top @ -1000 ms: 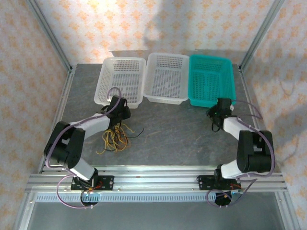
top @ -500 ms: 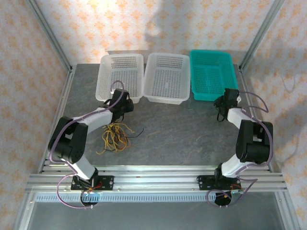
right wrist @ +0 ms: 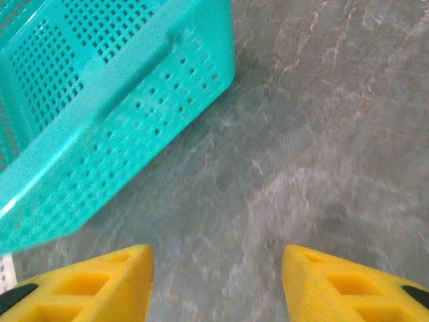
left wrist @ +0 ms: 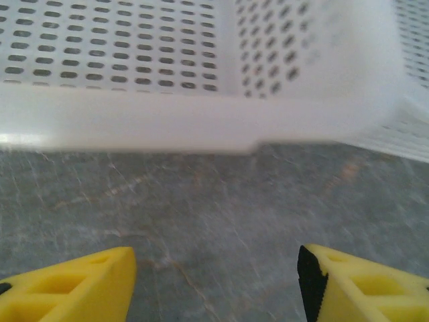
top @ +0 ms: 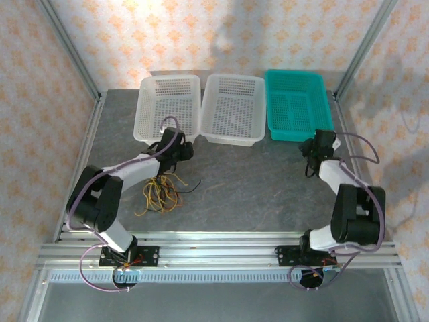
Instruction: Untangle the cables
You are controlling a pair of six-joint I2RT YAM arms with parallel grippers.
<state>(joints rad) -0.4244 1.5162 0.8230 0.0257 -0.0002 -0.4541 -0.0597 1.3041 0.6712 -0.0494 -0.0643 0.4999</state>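
Three baskets stood in a row at the far edge of the worktop (top: 255, 188): the left white basket (top: 149, 114), the middle white basket (top: 233, 134) and the teal basket (top: 322, 111). We saw no strand in any of them.

The cables (top: 161, 191) lay in one loose heap on the worktop, nearer to us than the left white basket and just beside the left arm's forearm. Yellow strands made up most of the heap, reddish-brown ones were mixed in, and a black one trailed off to the right. The strands crossed one another, and we could not pick out a single strand lying apart. We judged the task hardly begun, with every cable left to be pulled free and laid separately.

The left gripper (left wrist: 216, 268) hovered low over bare worktop close to the rim of the left white basket, beyond the heap. Its yellow fingers (left wrist: 74, 285) were spread wide with nothing between them. The right gripper (right wrist: 216, 265) hung beside the teal basket's near corner, well apart from the cables, and it too was spread wide and held nothing.

We found no brand, label or readable writing on the baskets, arms or worktop.
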